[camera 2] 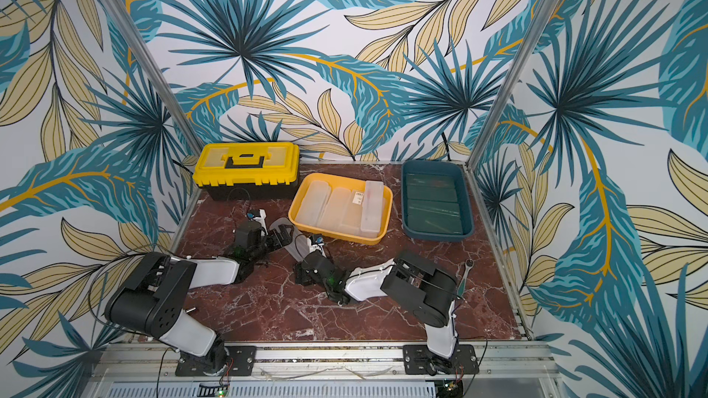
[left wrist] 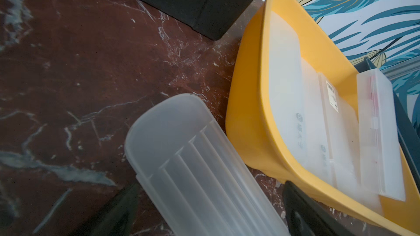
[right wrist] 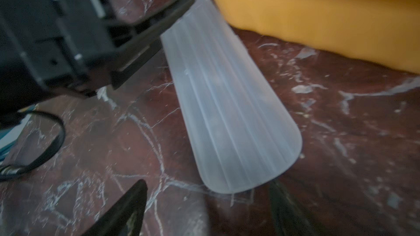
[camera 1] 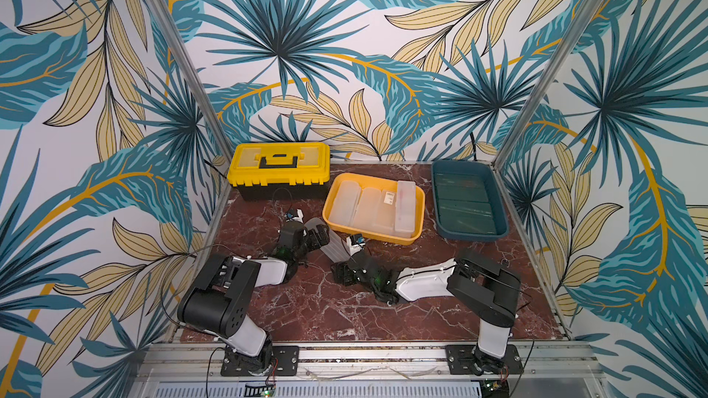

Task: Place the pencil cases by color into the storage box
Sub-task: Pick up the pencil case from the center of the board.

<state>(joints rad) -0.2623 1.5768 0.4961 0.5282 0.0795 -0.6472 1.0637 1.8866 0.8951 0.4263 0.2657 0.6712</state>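
Note:
A frosted white pencil case (camera 1: 336, 245) (right wrist: 222, 101) lies flat on the marble table just in front of the yellow storage box (camera 1: 420, 201). My left gripper (camera 1: 320, 229) (left wrist: 210, 183) is open and straddles its far end, with table showing between the case (left wrist: 195, 162) and each finger. My right gripper (camera 1: 344, 262) (right wrist: 208, 182) is open at the case's near end, which lies just ahead of the fingertips. Several frosted cases (camera 1: 367, 208) fill the yellow box; one bears a barcode sticker (camera 1: 389, 195). Dark green cases (camera 1: 463, 201) lie in the teal box (camera 1: 502, 220).
A closed yellow and black toolbox (camera 1: 279, 170) stands at the back left, close behind the left gripper. A ratchet wrench (camera 2: 464, 273) lies on the table by the right arm. Patterned walls and metal posts enclose the table.

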